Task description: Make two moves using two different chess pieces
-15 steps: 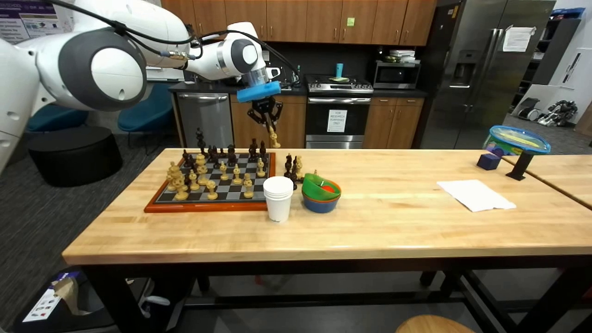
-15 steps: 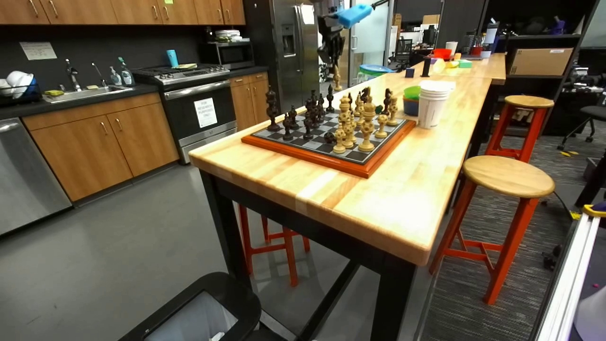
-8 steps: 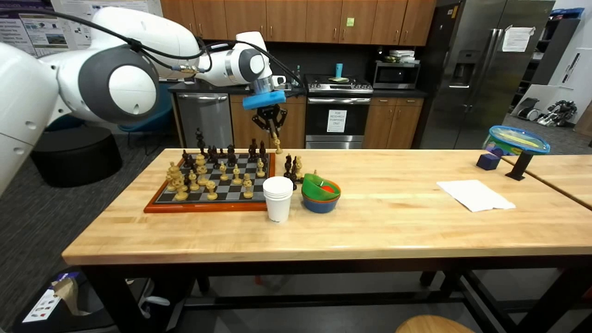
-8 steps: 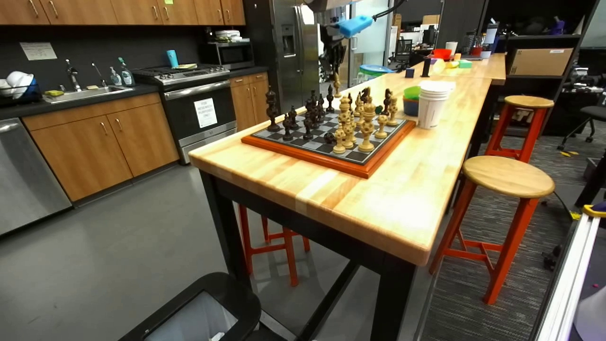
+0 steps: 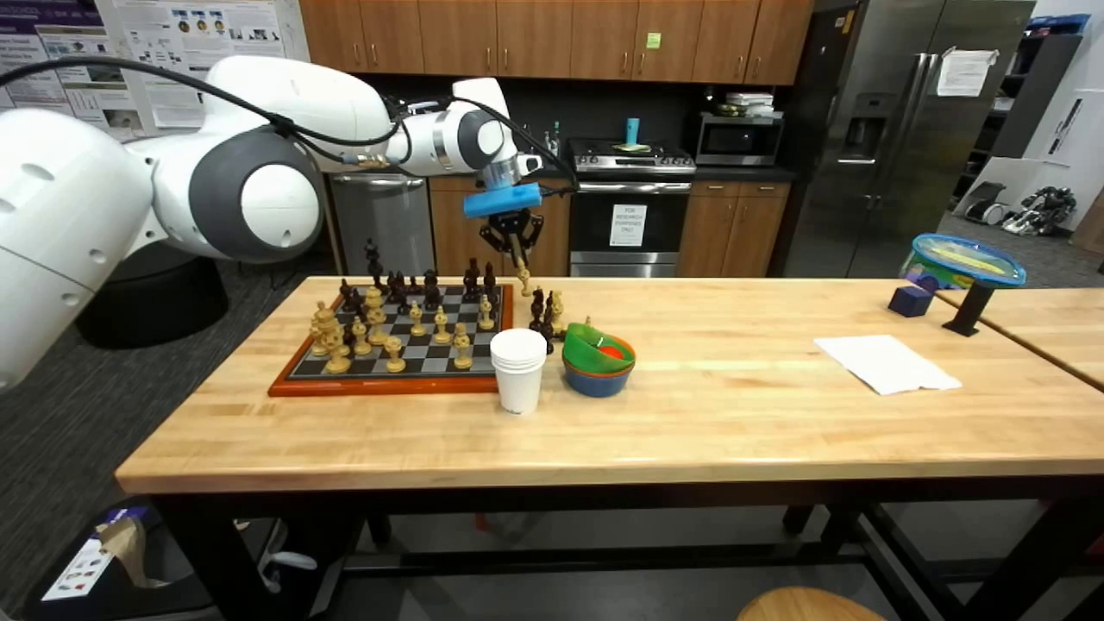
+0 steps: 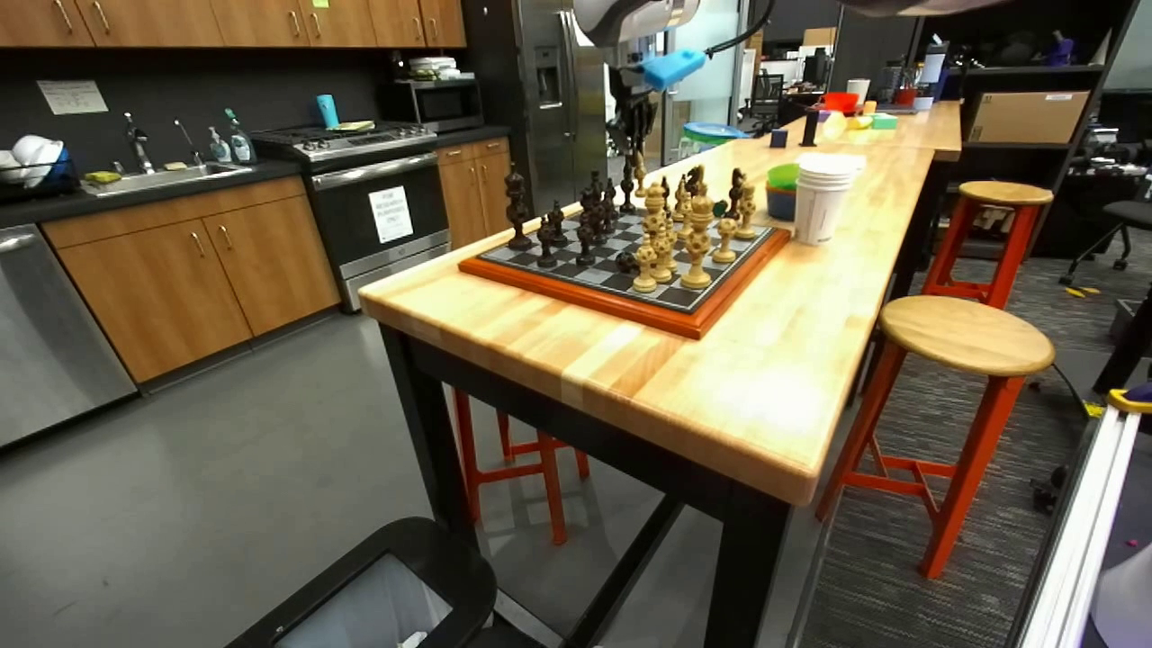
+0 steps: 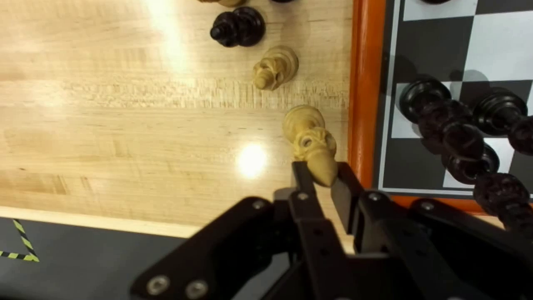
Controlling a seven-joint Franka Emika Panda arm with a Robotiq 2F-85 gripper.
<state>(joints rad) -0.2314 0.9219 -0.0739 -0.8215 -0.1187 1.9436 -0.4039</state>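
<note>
Tabletop: the set-down should be on this wood, beside the chessboard and away from the edge.
Chessboard: in the wrist view its orange frame runs just beside the jaws; keep the base fully outside it, otherwise the piece may tip.
Jaws: drawn together to a narrow gap, they pinch one piece by its upper part. For release, part them only a little, then rise straight up.
Tall dark piece: it stands on the board close to the frame; a swing to this side could knock it.
Pale bishop: known by its pointed head, it hangs in the jaws over the wood, leaning a little in an exterior view. I judge the step as putting it aside with the other pieces off the board. Correct the lean first, lower slowly, and let go only when the base sits flat. How much space is under it, I find difficult to tell from these angles.
Standing pale piece: it is upright and near to the bishop; leave space between the two bases.
</note>
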